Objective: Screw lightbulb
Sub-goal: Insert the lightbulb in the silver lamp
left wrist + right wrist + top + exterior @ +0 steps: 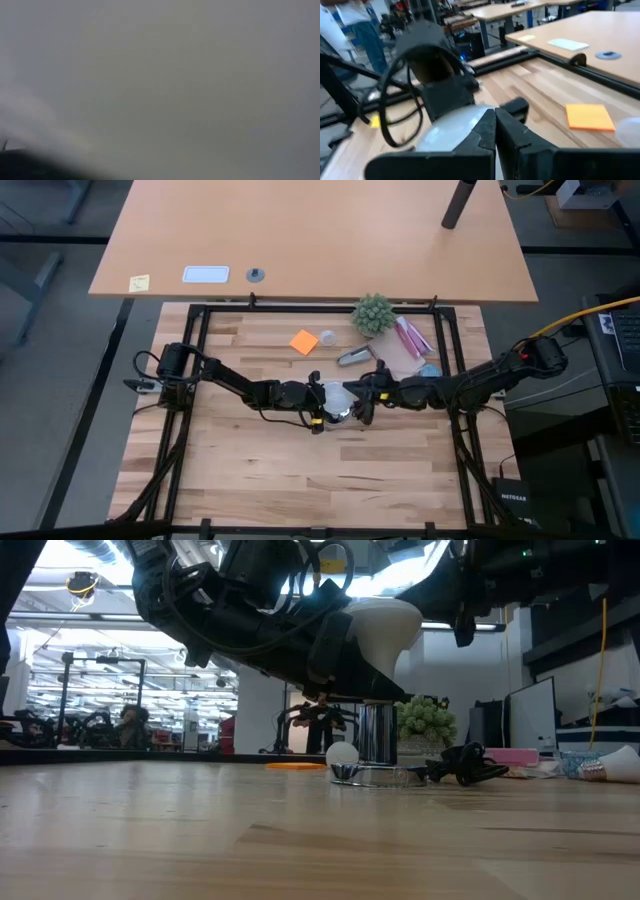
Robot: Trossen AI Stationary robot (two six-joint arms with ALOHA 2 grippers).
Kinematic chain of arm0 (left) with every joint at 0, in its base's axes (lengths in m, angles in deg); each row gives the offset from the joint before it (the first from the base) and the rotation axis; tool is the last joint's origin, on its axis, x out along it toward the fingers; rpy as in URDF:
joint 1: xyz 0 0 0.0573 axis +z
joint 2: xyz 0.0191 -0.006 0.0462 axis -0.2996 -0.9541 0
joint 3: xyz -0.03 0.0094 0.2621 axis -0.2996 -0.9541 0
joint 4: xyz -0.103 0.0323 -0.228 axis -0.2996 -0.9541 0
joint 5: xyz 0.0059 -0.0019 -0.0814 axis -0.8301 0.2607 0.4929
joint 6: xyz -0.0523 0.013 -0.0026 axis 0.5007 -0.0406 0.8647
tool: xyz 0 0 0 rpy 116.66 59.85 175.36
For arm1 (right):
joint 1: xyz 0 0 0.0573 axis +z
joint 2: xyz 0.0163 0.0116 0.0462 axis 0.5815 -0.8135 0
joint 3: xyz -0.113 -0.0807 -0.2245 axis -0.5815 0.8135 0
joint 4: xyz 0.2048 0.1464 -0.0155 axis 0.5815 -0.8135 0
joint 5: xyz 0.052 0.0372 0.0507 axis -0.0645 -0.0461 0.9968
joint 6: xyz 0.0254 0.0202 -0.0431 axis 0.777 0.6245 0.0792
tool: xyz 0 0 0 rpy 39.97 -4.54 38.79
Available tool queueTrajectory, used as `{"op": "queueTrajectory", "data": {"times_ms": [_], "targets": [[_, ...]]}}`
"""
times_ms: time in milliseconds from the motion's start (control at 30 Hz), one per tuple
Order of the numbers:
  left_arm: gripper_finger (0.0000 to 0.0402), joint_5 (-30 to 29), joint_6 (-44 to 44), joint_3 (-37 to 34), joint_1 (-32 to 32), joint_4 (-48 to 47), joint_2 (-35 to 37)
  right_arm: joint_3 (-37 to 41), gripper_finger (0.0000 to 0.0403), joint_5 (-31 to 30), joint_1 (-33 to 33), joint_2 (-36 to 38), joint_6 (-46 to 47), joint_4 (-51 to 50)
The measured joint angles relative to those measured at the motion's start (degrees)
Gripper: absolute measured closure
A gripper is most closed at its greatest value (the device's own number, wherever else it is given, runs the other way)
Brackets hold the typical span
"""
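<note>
The white frosted lightbulb (388, 624) stands head up over the upright silver socket (376, 735), which rises from a shiny round base (362, 775) with a black cord (462, 765). In the high view the bulb (336, 392) lies between both grippers at mid-table. My left gripper (318, 396) comes from the table's left and is around the bulb; its wrist view shows only a close grey blur. My right gripper (495, 131) is shut, right beside the bulb (451, 127) on its right side; I cannot tell whether it touches the bulb. My left gripper holds the lightbulb about its head and neck (372, 668), coming level from the table's left. Its own dark fingers (338, 658) hide the place of contact. The bulb is upright with its neck down at the socket's top.
An orange note (304, 341) and a small whitish round thing (629, 131) lie behind the base. A grey oblong metal object (355, 357), a small green plant (373, 314) and pink packaging (412, 338) stand at the back, right of centre. The near half of the table (300, 480) is bare wood.
</note>
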Motion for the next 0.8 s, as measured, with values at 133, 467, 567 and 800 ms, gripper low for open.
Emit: {"op": "queueTrajectory", "data": {"times_ms": [133,467,567,800], "targets": [[0.0254,0.1,0.0,0.0,0.0,0.0,0.0,0.0,0.0397,-0.2,0.0,-0.7,1.2,-0.6],[0.0254,0.0,0.1,-0.1,0.0,0.0,0.0,-0.1,0.0397,-0.8,0.0,-3.2,2.7,1.1],[0.0254,0.0,0.1,-0.1,0.0,0.0,0.0,-0.1,0.0397,-0.8,0.0,-3.2,2.7,1.1],[0.0249,0.1,1.2,-0.1,0.0,-0.1,0.0,-0.1,0.0397,-0.5,0.0,-3.3,2.7,0.8]]}}
